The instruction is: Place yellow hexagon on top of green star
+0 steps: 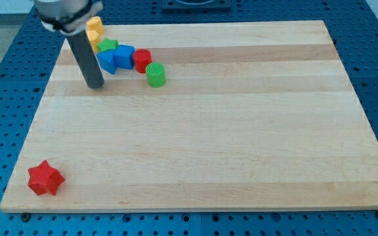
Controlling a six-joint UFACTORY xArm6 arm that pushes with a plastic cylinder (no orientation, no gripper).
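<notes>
The yellow hexagon [95, 27] sits at the board's top left, partly behind my arm, with a second yellow block [94, 42] just below it. The green star [108, 46] lies right of that, mostly visible just behind the blue blocks. My tip [95, 85] rests on the board below this cluster, just left of and below the blue blocks, touching none that I can see.
Two blue blocks [115, 58] sit side by side, then a red cylinder [142, 60] and a green cylinder [155, 75] to their right. A red star [45, 178] lies near the board's bottom left corner. The wooden board [241, 131] lies on a blue perforated table.
</notes>
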